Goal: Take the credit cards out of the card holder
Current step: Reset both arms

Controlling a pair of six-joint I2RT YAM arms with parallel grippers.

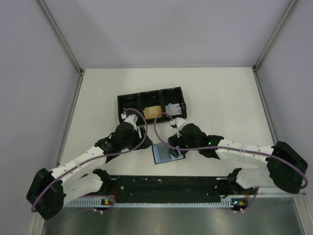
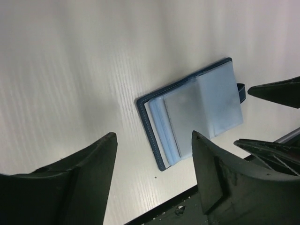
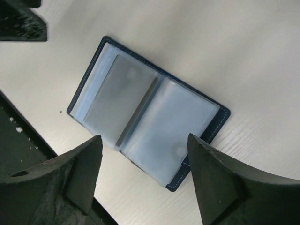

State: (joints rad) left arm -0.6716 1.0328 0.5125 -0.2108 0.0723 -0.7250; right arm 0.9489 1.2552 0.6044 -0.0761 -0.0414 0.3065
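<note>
Dark-blue card holder (image 3: 145, 112) lies open on the white table (image 1: 220, 98) near the arms' bases, its cloudy plastic sleeves (image 3: 173, 131) facing up. The right gripper (image 3: 144, 137) hangs directly above it, its 2 fingers spread wide and holding nothing. The left gripper (image 2: 152, 135), equally wide open and empty, hovers at the holder's left edge. Farther back, a black 3-compartment tray (image 1: 128, 103) holds an orange-tan credit card (image 1: 153, 110) in its middle compartment.
</note>
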